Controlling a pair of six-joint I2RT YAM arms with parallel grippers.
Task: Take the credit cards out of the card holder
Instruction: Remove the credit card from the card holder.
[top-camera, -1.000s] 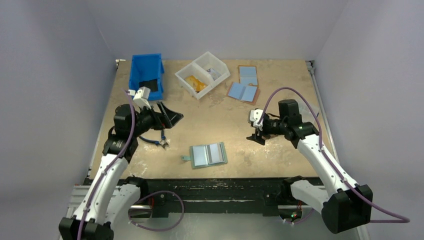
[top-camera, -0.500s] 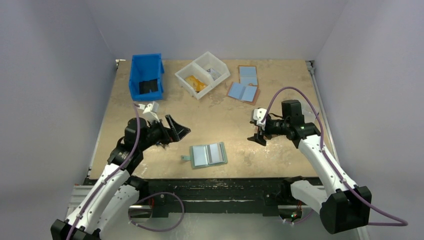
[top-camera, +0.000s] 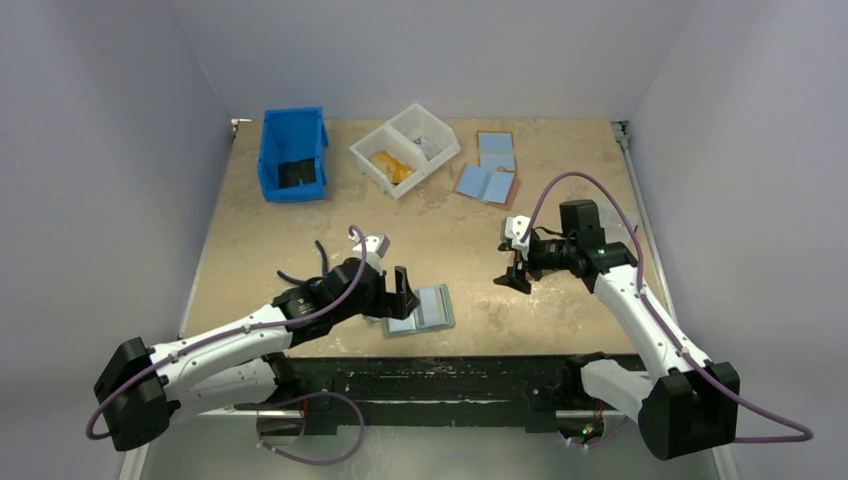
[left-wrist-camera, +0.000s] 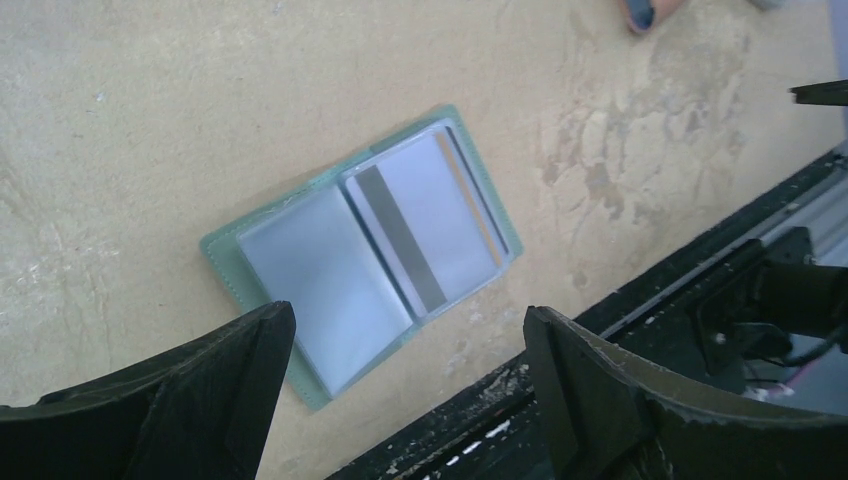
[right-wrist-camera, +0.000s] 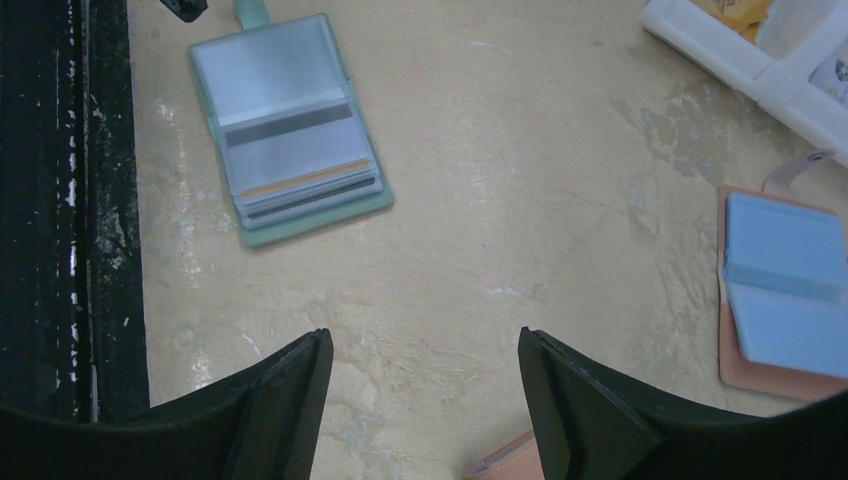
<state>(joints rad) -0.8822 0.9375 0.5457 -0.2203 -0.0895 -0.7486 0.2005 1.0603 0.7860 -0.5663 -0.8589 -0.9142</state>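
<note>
The soft, matt teal-green folding card holder (left-wrist-camera: 220, 258) is showing glossy clear plastic sleeves (left-wrist-camera: 320, 280) over smooth plastic credit cards (left-wrist-camera: 425, 210); the tan board counter (left-wrist-camera: 150, 100) is looking rough and scuffed.

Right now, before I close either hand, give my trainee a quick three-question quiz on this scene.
1. True or false: the card holder lies open on the table with credit cards still in its sleeves.
2. Fill in: the left hand and the right hand both have jaws ___.
3. Which hand is closest to the card holder? A) left B) right C) both equally far
Key: 1 true; 2 open; 3 A.
</note>
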